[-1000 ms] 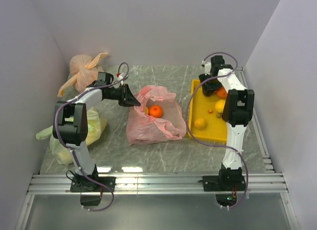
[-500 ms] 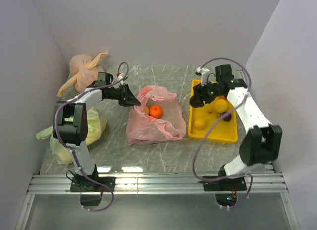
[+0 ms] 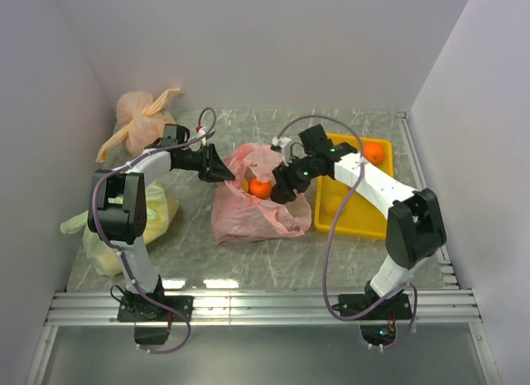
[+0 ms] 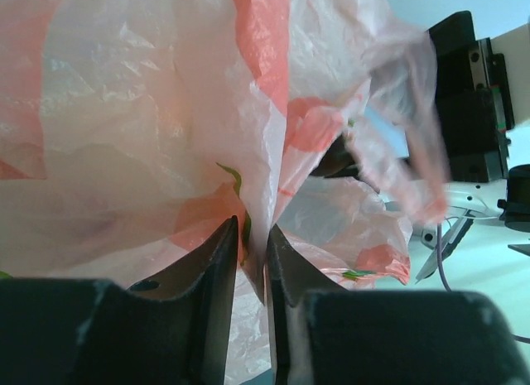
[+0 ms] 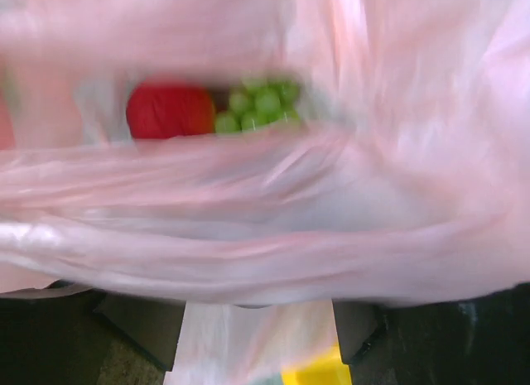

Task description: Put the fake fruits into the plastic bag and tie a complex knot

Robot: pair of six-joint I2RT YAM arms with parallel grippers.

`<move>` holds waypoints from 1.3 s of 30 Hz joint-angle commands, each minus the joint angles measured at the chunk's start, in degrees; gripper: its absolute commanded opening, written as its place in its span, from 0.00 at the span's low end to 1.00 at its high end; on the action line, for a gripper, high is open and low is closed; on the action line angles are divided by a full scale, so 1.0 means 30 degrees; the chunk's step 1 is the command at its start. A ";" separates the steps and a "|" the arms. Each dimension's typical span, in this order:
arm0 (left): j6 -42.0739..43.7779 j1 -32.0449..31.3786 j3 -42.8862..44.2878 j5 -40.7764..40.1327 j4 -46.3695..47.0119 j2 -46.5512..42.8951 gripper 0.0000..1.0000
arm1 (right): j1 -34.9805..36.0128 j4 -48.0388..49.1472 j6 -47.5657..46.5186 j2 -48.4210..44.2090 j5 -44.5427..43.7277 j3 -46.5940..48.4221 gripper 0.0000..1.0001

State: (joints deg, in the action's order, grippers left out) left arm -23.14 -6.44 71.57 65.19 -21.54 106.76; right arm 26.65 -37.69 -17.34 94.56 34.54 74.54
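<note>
1. Far to the left of the plastic bag (image 3: 248,215), back by the wall, a tied orange-peach bag (image 3: 139,113) sits on the marbled table (image 3: 207,257). On that same side but nearer the arm bases, a yellow-green bag (image 3: 161,213) lies half hidden behind the left arm.
2. The left gripper (image 3: 222,171) is at the plastic bag's left rim. From its own wrist camera I see the two fingers (image 4: 217,269) almost together, with a fold of pink film pinched in the narrow slit between them. It has hold of the bag's edge.
3. The plastic bag itself lies crumpled in the middle of the table with its mouth gaping upward. An orange fruit (image 3: 260,187) shows inside the opening.
4. The right gripper (image 3: 281,189) hangs over the right side of the bag's mouth, just beside the orange fruit. Its wrist view is blurred. There the fingers (image 5: 142,329) stand well apart, but pink film covers their tips, so I cannot tell whether anything sits between them. Past the film, inside the bag, I make out a red fruit (image 5: 170,112) and green grapes (image 5: 261,102).
5. Just right of the bag lies a yellow tray (image 3: 356,223), with the right arm reaching across it. A loose orange (image 3: 374,151) rests in the tray corner farthest from the bag.
</note>
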 commanded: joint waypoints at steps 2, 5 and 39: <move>0.0388 0.0036 -0.0039 0.0653 0.0295 -0.0870 0.26 | 0.1513 0.2311 0.1826 0.0908 -0.0791 0.2512 0.74; 0.0592 0.0036 0.0341 0.0507 0.0004 -0.0724 0.27 | 0.1400 0.1697 0.1623 0.1058 -0.1287 0.2605 0.87; 0.3140 0.0007 0.2129 -0.0224 -0.2807 -0.0049 0.36 | 0.1369 0.1991 -0.6643 -0.0967 -0.0648 0.3594 0.39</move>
State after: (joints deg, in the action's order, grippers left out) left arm -16.08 -6.46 75.05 64.73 -28.71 106.78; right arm 30.39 -33.19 -36.40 90.24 30.52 80.42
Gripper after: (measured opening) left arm 0.350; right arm 0.455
